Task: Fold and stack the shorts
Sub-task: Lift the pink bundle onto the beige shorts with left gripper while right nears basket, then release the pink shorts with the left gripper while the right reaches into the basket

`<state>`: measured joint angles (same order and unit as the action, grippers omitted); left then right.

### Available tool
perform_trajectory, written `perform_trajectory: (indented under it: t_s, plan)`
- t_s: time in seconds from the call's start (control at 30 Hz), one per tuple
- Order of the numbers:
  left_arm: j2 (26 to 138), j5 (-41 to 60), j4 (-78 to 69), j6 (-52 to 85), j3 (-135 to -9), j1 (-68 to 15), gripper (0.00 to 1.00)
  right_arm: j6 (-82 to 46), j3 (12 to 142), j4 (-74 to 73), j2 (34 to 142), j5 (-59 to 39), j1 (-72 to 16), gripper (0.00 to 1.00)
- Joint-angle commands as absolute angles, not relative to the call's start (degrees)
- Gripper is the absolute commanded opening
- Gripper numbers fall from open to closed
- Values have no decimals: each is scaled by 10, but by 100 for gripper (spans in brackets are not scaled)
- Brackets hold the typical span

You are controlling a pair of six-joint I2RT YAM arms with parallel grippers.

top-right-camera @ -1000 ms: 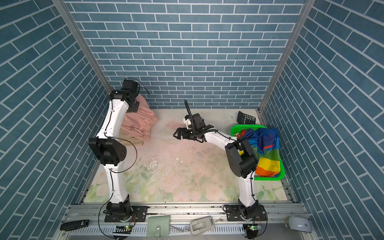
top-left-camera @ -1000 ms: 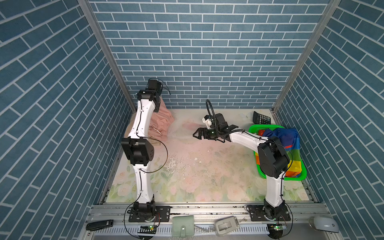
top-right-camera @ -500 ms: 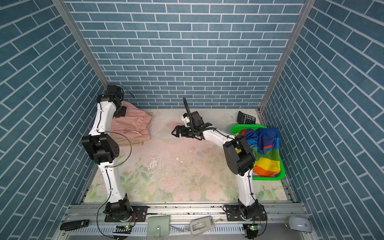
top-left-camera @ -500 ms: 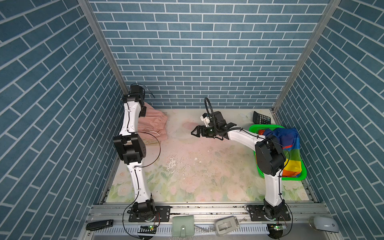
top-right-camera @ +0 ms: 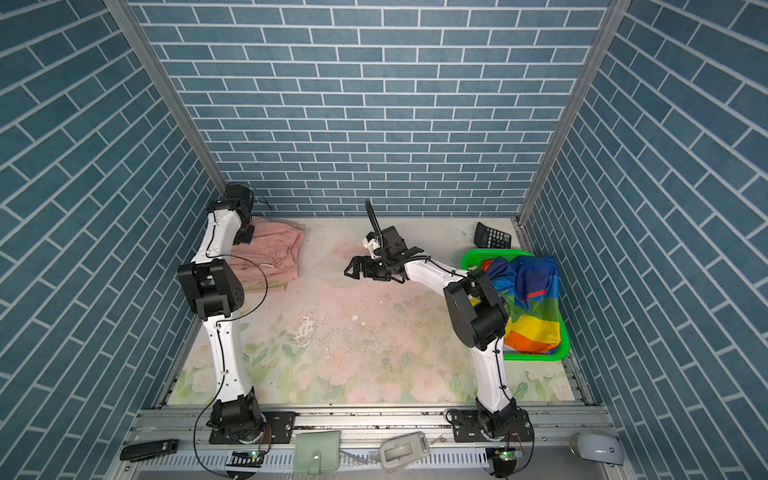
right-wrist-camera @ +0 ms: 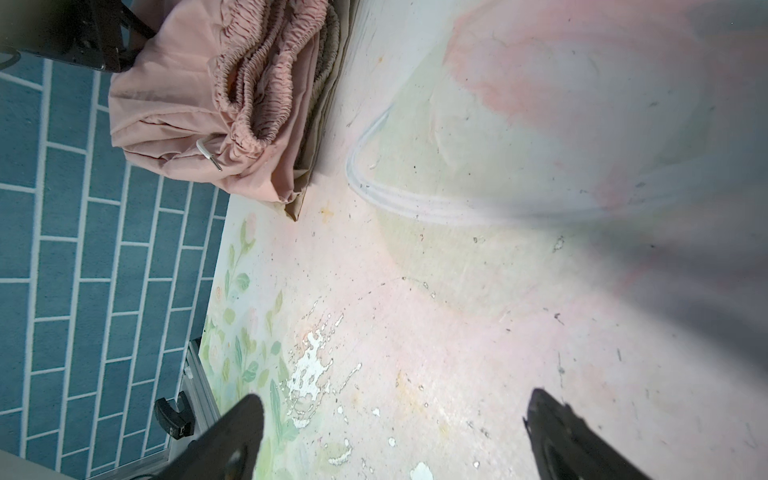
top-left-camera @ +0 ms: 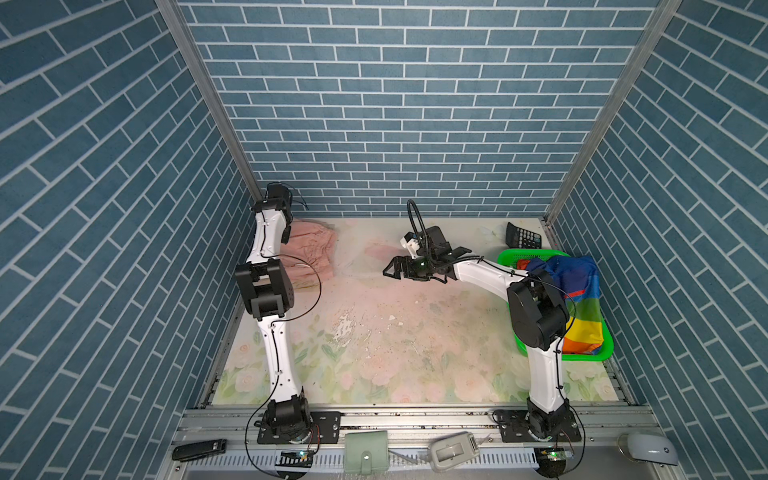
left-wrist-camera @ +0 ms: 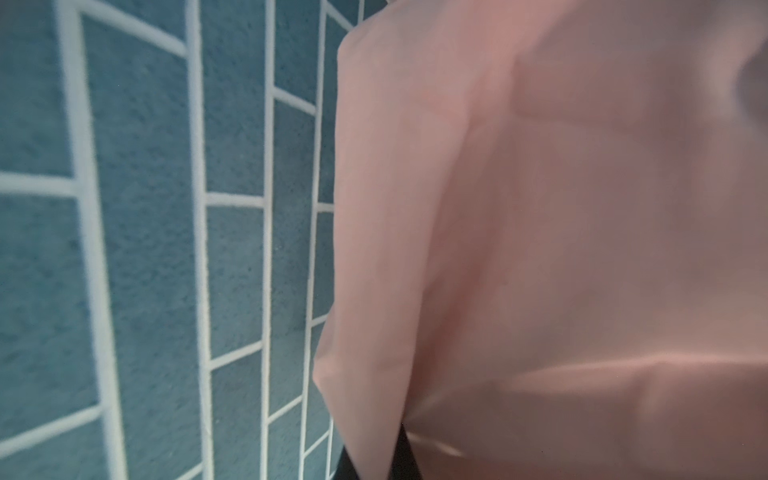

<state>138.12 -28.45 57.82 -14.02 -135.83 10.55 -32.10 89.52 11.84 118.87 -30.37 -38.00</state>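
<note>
Table (top-left-camera: 415, 332): calculator (top-left-camera: 523, 239) beside basket (top-left-camera: 505, 257); left arm (top-left-camera: 266, 237) overlaps shorts (top-left-camera: 316, 249).

salmon-pink shorts (top-left-camera: 316, 249) | beige shorts (right-wrist-camera: 305, 183) | rainbow-striped shorts (top-left-camera: 582, 291) | green basket (top-left-camera: 582, 357) | blue brick walls (top-left-camera: 415, 104), white grout | pastel floral tabletop (top-left-camera: 395, 353)

Both top views: bright, even light from above, sharp; walls (top-left-camera: 104, 166) splay at frame edges. Faint soft shadows on worktop (top-right-camera: 374, 332). Left wrist: dim, pink shorts (left-wrist-camera: 540, 249) too close, blurred. Right wrist: broad grey shadow over worktop, right tool (right-wrist-camera: 395, 397) soft-focus.
</note>
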Motion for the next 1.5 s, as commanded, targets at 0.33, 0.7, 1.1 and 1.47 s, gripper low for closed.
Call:
perform_trajectory:
  t_s: [0.33, 0.7, 1.1, 1.47]
  plan:
    - [1403, -298, 573, -98, -1401, 114, 66, -288, 845, 161, 1134, -287, -376, 99]
    - [1248, -241, 572, -62, -1339, 44, 100, -248, 800, 246, 959, -211, -287, 99]
    - [1178, -373, 439, -199, -1313, -305, 100, -261, 730, 322, 816, -19, -101, 99]
    - [1237, -316, 409, -130, -1304, -449, 100, -322, 665, 299, 889, -40, 41, 99]
